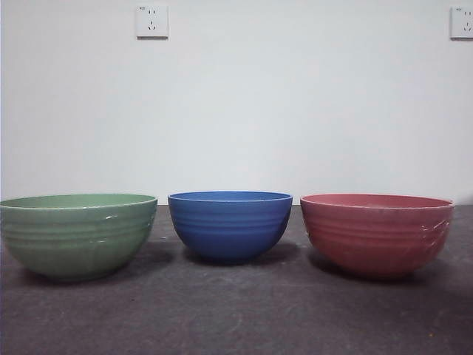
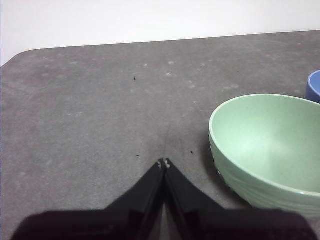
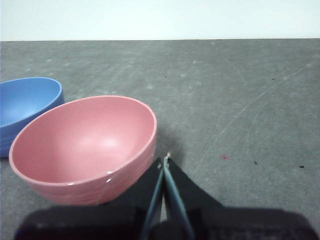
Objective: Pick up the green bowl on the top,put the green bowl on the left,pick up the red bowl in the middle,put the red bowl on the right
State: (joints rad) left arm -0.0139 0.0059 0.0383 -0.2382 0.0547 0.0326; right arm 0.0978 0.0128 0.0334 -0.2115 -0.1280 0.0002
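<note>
The red bowl (image 3: 85, 150) was seen standing upright on the grey table (image 3: 225, 90), and nothing was seen inside it. The right gripper (image 3: 164, 162) was held just beside the bowl's rim, with its two black jaws pressed together and nothing held between them. A blue bowl (image 3: 25, 107) was seen close behind the red bowl, partly cut off by the picture's edge. The two bowls did not touch. A pale wall (image 3: 160, 17) was seen past the table's far edge.
</note>
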